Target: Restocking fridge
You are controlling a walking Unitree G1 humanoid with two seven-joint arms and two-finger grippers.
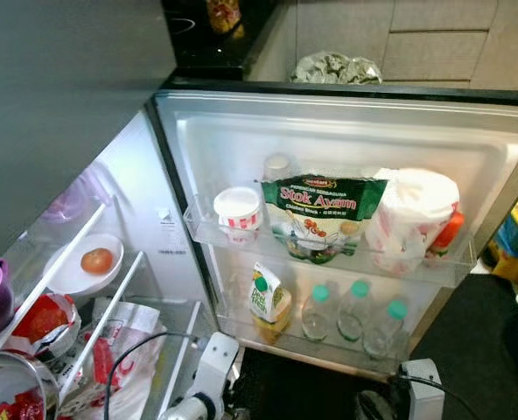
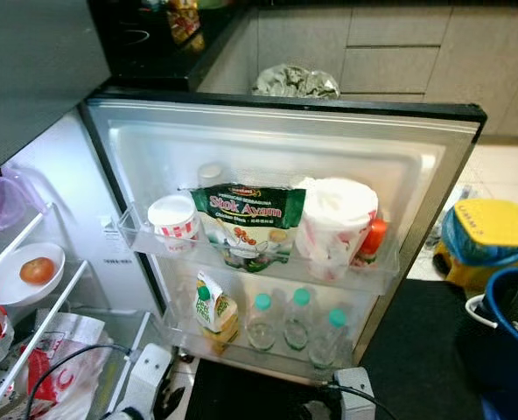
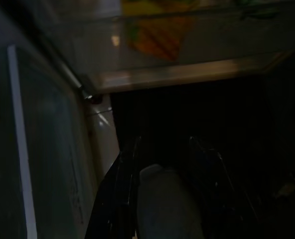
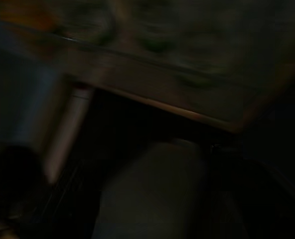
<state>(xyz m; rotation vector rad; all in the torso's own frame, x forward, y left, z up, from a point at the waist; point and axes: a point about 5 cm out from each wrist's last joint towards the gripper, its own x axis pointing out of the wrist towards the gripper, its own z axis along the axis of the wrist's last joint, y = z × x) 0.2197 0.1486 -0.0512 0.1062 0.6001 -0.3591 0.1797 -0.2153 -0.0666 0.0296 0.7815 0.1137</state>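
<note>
Evidently mid-restock, the fridge door (image 1: 346, 131) stands wide open at twelve o'clock, its upper rack propping the Stok Ayam pouch (image 1: 322, 214) upright and water bottles (image 1: 353, 311) below, while both arms hang low, jaws' state impossible to tell.

The upper door shelf (image 1: 202, 229) of the open fridge is loaded, from left to right, with a white cup (image 1: 238, 210), a green Stok Ayam packet (image 1: 320, 214) and a white wrapped bundle (image 1: 412, 219). On the lower door shelf (image 1: 241, 328) a yellow carton (image 1: 269, 302) is set left of three clear bottles (image 1: 353, 312) with green caps. On an inner wire shelf (image 1: 119, 284) at left, a white plate (image 1: 71, 276) bearing a tomato (image 1: 96, 260) is seen
</note>
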